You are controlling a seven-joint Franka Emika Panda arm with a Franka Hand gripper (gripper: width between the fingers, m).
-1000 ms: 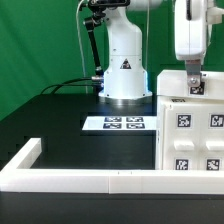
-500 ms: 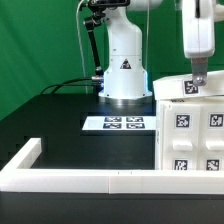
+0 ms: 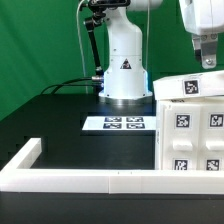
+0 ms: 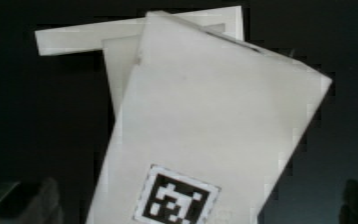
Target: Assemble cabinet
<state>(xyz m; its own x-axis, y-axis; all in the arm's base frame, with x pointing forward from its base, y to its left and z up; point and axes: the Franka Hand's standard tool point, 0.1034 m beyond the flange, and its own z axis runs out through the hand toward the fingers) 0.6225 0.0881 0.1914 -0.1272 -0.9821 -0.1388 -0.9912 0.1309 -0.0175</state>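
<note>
Tabletop (image 3: 50, 120) carries the marker board (image 3: 115, 124). To the exterior view's right stands the cabinet shell (image 3: 190, 135), a tagged panel (image 3: 185, 87) lying tilted on top. Claw (image 3: 207, 64) hangs above it, fingers apart, empty. Panel is probably light, stiff and smooth: pinch across its thin edges.

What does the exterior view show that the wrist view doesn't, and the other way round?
Exterior view only: the robot's white base, the marker board, the low border wall and the cabinet's tagged front. Wrist view only: a white piece sticking out beyond the tagged top panel. Both: that panel and the open gripper, which holds nothing.
</note>
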